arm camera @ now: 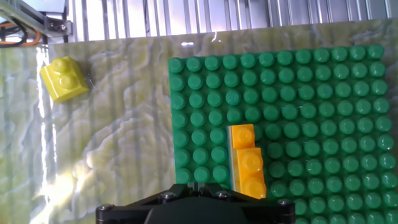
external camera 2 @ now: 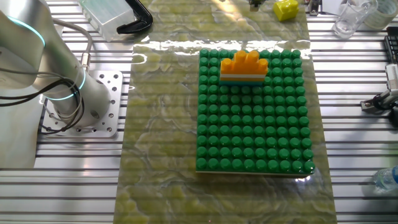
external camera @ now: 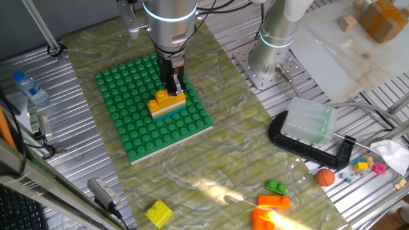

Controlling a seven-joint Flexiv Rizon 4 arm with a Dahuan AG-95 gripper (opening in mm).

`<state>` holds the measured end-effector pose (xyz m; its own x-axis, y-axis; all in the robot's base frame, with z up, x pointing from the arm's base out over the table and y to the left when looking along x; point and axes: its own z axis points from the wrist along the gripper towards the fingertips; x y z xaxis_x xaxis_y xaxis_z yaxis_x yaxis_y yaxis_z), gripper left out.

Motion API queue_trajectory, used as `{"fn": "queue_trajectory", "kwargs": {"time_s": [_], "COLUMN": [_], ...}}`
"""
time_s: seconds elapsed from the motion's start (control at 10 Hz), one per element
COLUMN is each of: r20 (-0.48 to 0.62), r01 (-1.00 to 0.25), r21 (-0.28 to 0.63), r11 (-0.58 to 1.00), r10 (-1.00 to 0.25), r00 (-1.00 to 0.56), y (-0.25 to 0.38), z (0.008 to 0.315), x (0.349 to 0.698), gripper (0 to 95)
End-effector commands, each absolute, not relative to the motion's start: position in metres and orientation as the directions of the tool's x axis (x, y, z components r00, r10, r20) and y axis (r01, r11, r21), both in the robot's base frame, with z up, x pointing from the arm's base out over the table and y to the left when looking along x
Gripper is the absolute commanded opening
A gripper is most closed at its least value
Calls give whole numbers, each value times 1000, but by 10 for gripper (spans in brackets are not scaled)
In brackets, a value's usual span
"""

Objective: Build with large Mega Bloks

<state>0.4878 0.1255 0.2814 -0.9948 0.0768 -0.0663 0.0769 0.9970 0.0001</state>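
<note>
A green studded baseplate [external camera: 134,128] lies on the mat. On it stands a stack of Mega Bloks [external camera: 167,105]: cyan, white and a yellow-orange bar, with a short yellow-orange brick on top. The stack also shows in the other fixed view [external camera 2: 244,67] and in the hand view [arm camera: 247,162]. My gripper [external camera: 174,87] hangs high above the stack, its fingers together and holding nothing. In the hand view its fingertips [arm camera: 198,185] meet at the bottom edge, left of the stack. The gripper's fingertips just show at the top edge of the other fixed view. A loose yellow brick [external camera: 158,213] [arm camera: 64,79] lies off the plate.
A small green brick [external camera: 276,187] and orange bricks [external camera: 273,202] lie at the mat's near right corner. A black C-clamp [external camera: 310,145] and a clear plastic box [external camera: 309,121] sit to the right. A second arm's base [external camera: 275,61] stands behind. A water bottle [external camera: 30,88] lies at the left.
</note>
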Motion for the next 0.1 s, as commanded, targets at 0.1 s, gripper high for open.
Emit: {"fn": "queue_trajectory", "kwargs": {"time_s": [0.1], "r20": [-68], "r01": [78], "r21": [0], "r11": [997], "r10": [78], "r00": [-995], "y": [126], "z": [282], "x": [487], "gripper": [0]}}
